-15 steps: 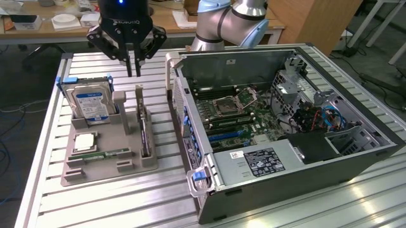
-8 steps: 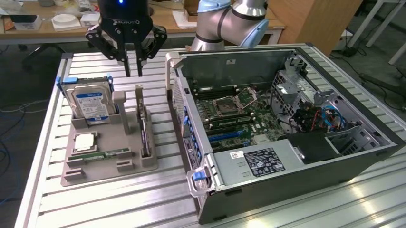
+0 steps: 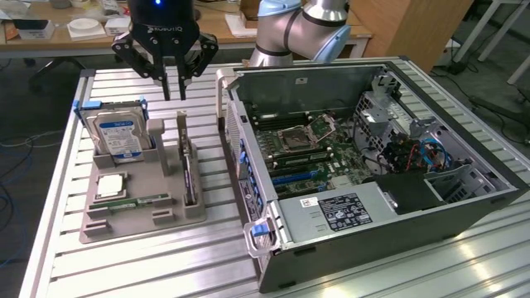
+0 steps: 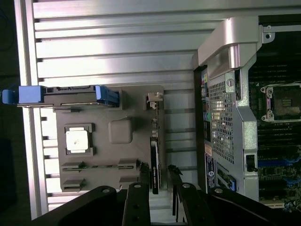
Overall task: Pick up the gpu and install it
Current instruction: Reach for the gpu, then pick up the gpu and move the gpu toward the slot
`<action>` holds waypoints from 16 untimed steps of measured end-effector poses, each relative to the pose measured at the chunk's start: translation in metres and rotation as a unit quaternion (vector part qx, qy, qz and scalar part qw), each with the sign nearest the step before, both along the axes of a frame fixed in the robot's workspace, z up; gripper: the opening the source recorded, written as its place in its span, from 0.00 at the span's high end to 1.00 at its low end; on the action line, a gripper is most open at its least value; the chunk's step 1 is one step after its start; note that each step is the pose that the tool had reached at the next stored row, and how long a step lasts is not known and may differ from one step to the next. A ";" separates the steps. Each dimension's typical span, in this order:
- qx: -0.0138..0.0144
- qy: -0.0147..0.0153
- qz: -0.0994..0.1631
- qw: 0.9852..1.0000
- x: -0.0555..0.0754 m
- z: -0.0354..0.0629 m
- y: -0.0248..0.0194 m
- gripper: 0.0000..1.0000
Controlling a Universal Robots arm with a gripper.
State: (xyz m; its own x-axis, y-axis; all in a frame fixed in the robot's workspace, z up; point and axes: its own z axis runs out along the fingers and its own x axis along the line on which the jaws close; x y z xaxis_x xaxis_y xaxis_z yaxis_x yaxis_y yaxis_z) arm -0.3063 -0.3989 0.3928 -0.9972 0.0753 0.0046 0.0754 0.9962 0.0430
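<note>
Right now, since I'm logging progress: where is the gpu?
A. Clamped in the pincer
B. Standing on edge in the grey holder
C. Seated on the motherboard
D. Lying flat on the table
B: the gpu stands on edge in a slot of the grey holder, and the pincer hangs open above it, holding nothing.
</note>
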 end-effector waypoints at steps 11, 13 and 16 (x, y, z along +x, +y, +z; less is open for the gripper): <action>0.000 0.000 0.000 1.000 0.000 0.0000 0.0000 0.90; 0.000 0.000 0.000 1.000 0.000 0.0000 0.0000 0.90; 0.000 0.000 0.000 1.000 0.000 0.0000 0.0000 0.90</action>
